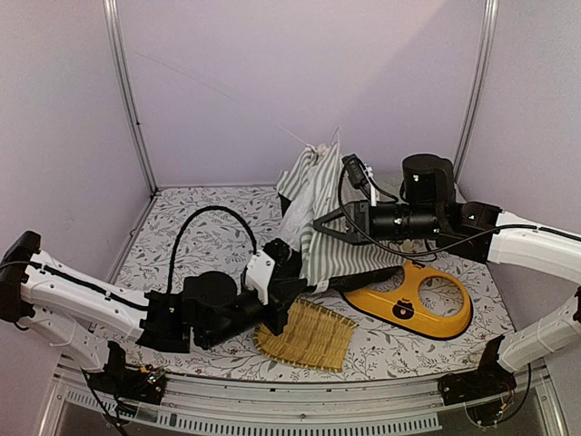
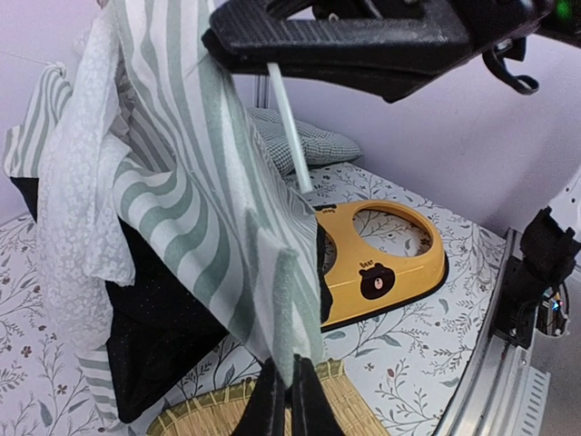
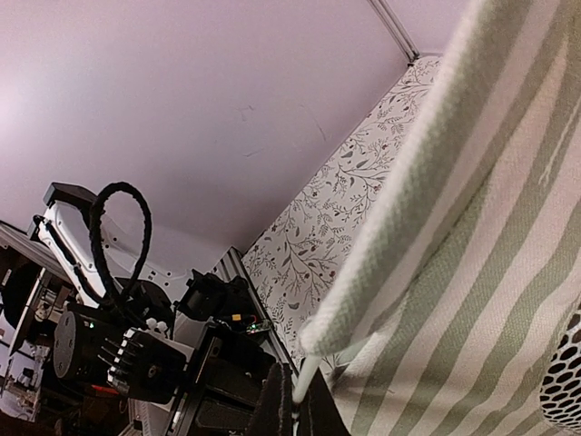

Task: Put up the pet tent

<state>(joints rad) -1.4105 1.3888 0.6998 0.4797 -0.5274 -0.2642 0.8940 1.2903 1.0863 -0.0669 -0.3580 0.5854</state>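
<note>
The pet tent [image 1: 311, 204] stands half-raised at mid-table as a bundle of grey-green and white striped fabric. My left gripper [image 2: 290, 400] is shut on a hanging corner tab of the striped fabric [image 2: 191, 173], just above a woven mat [image 2: 204, 416]. In the top view the left gripper [image 1: 300, 283] sits at the tent's front edge. My right gripper [image 3: 296, 389] is shut on a thin white pole [image 3: 307, 374] that comes out of a fabric sleeve [image 3: 408, 200]. Seen from above, the right gripper [image 1: 319, 223] reaches in from the right, partway up the tent.
A yellow two-hole bowl stand [image 1: 414, 305] lies right of the tent, and the straw mat [image 1: 307, 336] is in front. A green checked cushion [image 2: 313, 143] lies behind the tent. Walls enclose the floral table [image 1: 195, 232] on three sides.
</note>
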